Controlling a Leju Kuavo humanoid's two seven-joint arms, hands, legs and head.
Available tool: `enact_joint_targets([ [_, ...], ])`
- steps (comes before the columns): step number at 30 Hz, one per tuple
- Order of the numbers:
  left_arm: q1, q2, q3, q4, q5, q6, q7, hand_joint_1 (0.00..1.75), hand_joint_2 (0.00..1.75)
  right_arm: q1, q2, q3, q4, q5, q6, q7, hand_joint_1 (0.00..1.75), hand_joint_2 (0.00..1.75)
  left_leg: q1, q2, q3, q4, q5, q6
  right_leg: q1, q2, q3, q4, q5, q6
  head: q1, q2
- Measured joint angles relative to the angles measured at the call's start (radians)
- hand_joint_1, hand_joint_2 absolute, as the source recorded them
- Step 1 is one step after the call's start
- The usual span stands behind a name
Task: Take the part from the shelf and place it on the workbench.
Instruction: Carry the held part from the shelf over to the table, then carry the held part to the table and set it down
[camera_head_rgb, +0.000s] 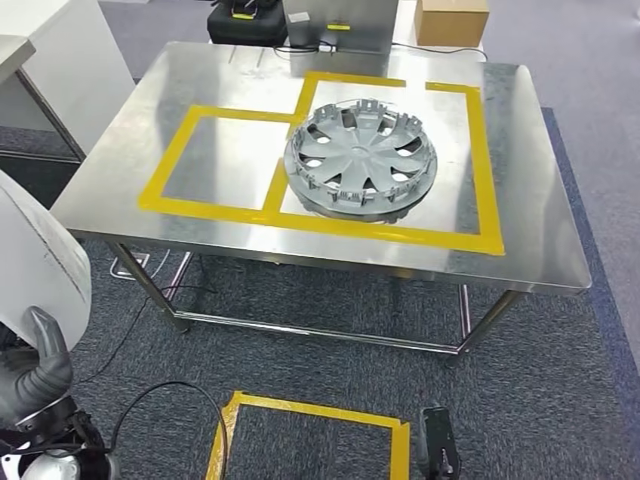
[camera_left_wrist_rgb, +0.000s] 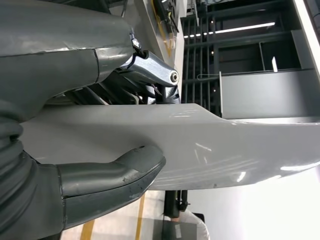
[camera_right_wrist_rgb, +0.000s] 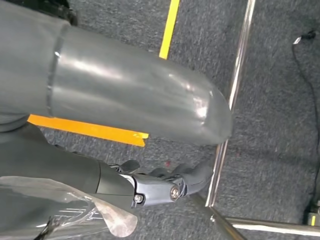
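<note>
Steel workbench bears a hubcap — left hand grips grey part.

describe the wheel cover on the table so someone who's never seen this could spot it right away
Start at the steel workbench with yellow tape outlines on its top. The wheel cover lies flat inside the larger, right-hand outline, its edge overlapping the tape strip between the two boxes. It is the one round grey spoked disc there; the left box beside it holds nothing.

Probably a workshop, steel workbench with yellow tape, dark racking
</note>
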Motion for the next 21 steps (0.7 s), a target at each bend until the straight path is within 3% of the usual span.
enact_joint_targets([
  [2, -0.001, 0.000, 0.000, 0.000, 0.000, 0.000, 0.000, 1.75, 1.75, -0.001, 0.000, 0.000, 0.000, 0.000, 0.000, 0.000, 0.00, 0.00, 0.001, 0.001, -0.045, 0.095, -0.042, -0.009, -0.004, -0.001, 0.015, -0.007, -0.006, -0.011, -0.002, 0.000],
  [4, -0.001, 0.000, 0.000, 0.000, 0.000, 0.000, 0.000, 1.75, 1.75, 0.000, 0.000, 0.000, 0.000, 0.000, 0.000, 0.000, 0.00, 0.00, 0.002, 0.001, -0.124, 0.231, -0.085, -0.013, -0.003, -0.002, 0.027, -0.007, -0.016, -0.016, -0.003, 0.000],
  [5, 0.000, -0.001, 0.000, 0.000, 0.000, 0.000, 0.000, 1.75, 1.75, 0.001, 0.000, 0.000, 0.000, 0.000, 0.000, 0.000, 0.00, 0.00, 0.002, 0.001, -0.153, 0.269, -0.084, -0.013, -0.003, -0.001, 0.035, -0.007, -0.023, -0.017, -0.003, 0.000],
  [6, 0.000, 0.000, 0.000, 0.000, 0.000, 0.000, 0.000, 1.75, 1.75, 0.002, 0.000, 0.000, 0.000, 0.000, 0.000, 0.000, 0.00, 0.00, 0.002, 0.001, -0.164, 0.269, -0.060, -0.012, -0.002, 0.000, 0.044, -0.007, -0.029, -0.016, -0.003, 0.000],
  [8, 0.000, 0.000, 0.000, 0.000, 0.000, 0.000, 0.000, 1.75, 1.75, 0.003, 0.000, 0.000, 0.000, 0.000, 0.000, 0.000, 0.00, 0.00, 0.000, 0.001, -0.139, 0.164, 0.035, -0.003, -0.002, 0.003, 0.065, -0.008, -0.045, -0.014, -0.003, 0.000],
  [10, 0.000, 0.000, 0.000, 0.000, 0.000, 0.000, 0.000, 1.75, 1.75, 0.003, 0.000, 0.000, 0.001, -0.001, 0.000, 0.000, 0.00, 0.00, -0.006, 0.002, -0.097, 0.048, 0.091, 0.008, 0.000, 0.005, 0.077, -0.008, -0.060, -0.005, -0.002, 0.000],
  [14, 0.000, 0.000, 0.000, 0.000, -0.001, 0.003, 0.000, 1.75, 1.75, 0.003, 0.000, 0.000, 0.001, -0.002, 0.000, 0.000, 0.00, 0.00, -0.008, 0.001, -0.073, -0.009, 0.079, 0.022, 0.000, 0.003, 0.083, -0.019, -0.070, 0.018, -0.002, 0.000],
  [16, 0.001, -0.001, 0.000, 0.000, 0.000, 0.007, 0.000, 1.75, 1.75, 0.002, 0.000, 0.000, 0.000, -0.002, 0.000, -0.001, 0.00, 0.00, -0.001, 0.001, -0.053, -0.026, 0.076, 0.032, 0.000, 0.001, 0.069, 0.016, -0.091, 0.028, 0.001, 0.000],
  [17, 0.001, -0.001, 0.000, 0.000, 0.000, 0.008, 0.000, 1.75, 1.75, 0.001, 0.000, 0.000, 0.000, -0.002, -0.001, -0.001, 0.00, 0.00, 0.002, 0.002, -0.043, -0.031, 0.074, 0.036, -0.001, 0.001, 0.042, 0.066, -0.111, 0.032, 0.004, 0.000],
  [19, 0.003, -0.002, 0.000, 0.000, 0.001, 0.008, -0.001, 1.75, 1.75, 0.002, 0.000, 0.000, 0.000, -0.002, -0.001, -0.001, 0.00, 0.00, 0.002, 0.002, -0.033, -0.033, 0.064, 0.040, -0.003, 0.000, -0.045, 0.201, -0.149, 0.040, 0.008, 0.000],
  [20, 0.004, -0.002, 0.000, 0.000, 0.001, 0.008, -0.001, 1.75, 1.75, 0.004, -0.001, 0.000, 0.000, -0.002, -0.001, -0.001, 0.00, 0.00, 0.002, 0.001, -0.028, -0.033, 0.058, 0.040, -0.004, 0.000, -0.083, 0.247, -0.150, 0.042, 0.008, 0.000],
  [21, 0.005, -0.002, 0.000, 0.000, 0.001, 0.008, -0.001, 1.75, 1.75, 0.007, -0.001, 0.000, 0.001, -0.002, -0.001, 0.000, 0.00, 0.00, 0.002, 0.000, -0.020, -0.033, 0.051, 0.039, -0.005, 0.000, -0.106, 0.259, -0.131, 0.044, 0.009, 0.000],
])
